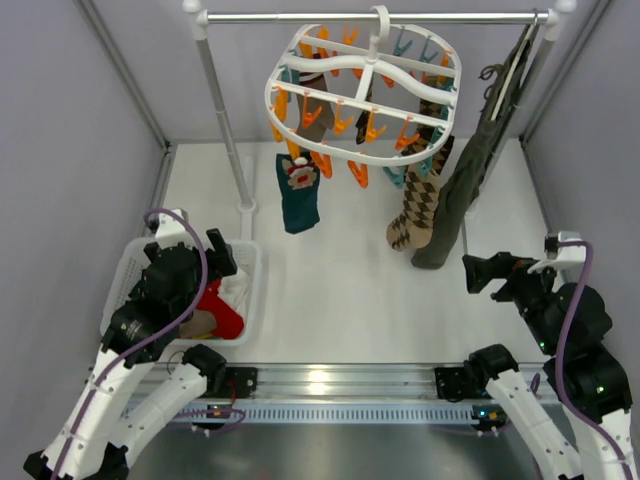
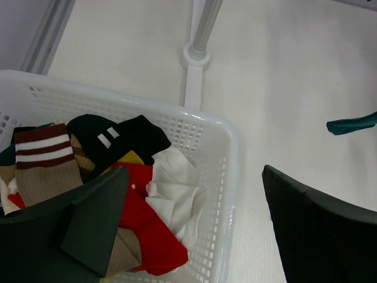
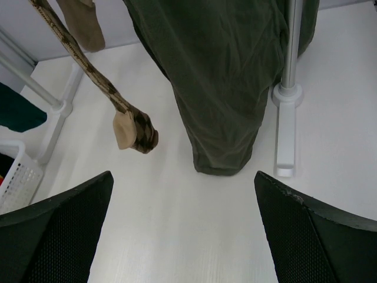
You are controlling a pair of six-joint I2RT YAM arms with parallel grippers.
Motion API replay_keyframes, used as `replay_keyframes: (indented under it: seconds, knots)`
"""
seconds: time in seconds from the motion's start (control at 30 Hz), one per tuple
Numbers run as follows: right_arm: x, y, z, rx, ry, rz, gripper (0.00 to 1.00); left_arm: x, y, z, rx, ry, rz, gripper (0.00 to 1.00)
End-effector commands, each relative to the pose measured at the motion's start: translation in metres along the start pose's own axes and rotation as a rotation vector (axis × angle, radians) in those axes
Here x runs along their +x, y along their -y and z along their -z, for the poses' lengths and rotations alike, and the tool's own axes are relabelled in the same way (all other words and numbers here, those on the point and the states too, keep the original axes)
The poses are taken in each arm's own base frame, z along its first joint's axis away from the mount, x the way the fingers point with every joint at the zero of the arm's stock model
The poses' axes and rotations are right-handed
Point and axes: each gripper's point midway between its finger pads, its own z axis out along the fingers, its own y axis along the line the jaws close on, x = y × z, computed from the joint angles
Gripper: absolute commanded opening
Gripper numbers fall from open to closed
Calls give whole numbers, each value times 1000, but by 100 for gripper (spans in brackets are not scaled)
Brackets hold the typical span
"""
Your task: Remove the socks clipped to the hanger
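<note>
The white basket [image 1: 128, 268] sits at the tabletop's [image 1: 340, 290] left edge, with the left arm covering much of it from above. The left pincer [image 1: 222, 252] hovers over its right rim [image 2: 227, 153] with fingers [image 2: 94, 224] spread wide and nothing between them. In the wrist view they cut off the heap inside. A tan sock with maroon and white stripes [image 2: 44, 162], a black sock with two white bars [image 2: 109, 138], a red sock [image 2: 150, 230] and a white one [image 2: 177, 191] show only in part.

Behind the basket stands the rail post [image 1: 225, 120].

The hanger [image 1: 365, 85] hooks on the metal rail [image 1: 300, 17] at upper centre. A dark teal sock [image 1: 298, 195] hangs from its left side; the red-white figure is too small to read. Brown argyle socks [image 1: 418, 200] dangle from its right side, just beside the long olive garment [image 1: 470, 180]. What else hangs among the orange clips [image 1: 310, 120] cannot be told.

Bare tabletop lies open under the hanger, between both arms.

The right pincer [image 1: 478, 273] hangs near the garment's hem, its fingers [image 3: 59, 230] splayed and holding nothing. An argyle toe [image 3: 134, 131] swings ahead of it.
</note>
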Motion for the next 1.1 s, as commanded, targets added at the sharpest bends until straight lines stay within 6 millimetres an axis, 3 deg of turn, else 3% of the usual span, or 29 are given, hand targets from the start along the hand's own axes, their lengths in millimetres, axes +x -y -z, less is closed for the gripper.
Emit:
replay_keyframes:
  seconds: [0.0, 0.2, 0.33, 0.6, 0.7, 0.9, 1.07]
  knots:
    - [-2, -2, -3, -1, -2, -17, 99, -6, 7, -2, 25, 25, 27, 98]
    - [9, -16, -16, -74, -48, -17, 100, -2, 13, -5, 45, 2, 16, 98]
    - [8, -40, -17, -215, -31, -15, 100, -3, 13, -3, 55, 9, 23, 98]
    - [-11, -84, -37, -448, 63, 18, 99, -2, 16, -3, 70, 6, 23, 98]
    - [-17, -99, -48, -520, 73, 43, 93, -1, 17, -3, 79, 3, 19, 98]
    - [-21, -89, -84, -434, 90, 82, 87, 1, 19, -4, 87, -5, 12, 98]
    - [-8, -94, -108, -460, 47, 121, 82, 0, 21, -4, 94, -5, 12, 98]
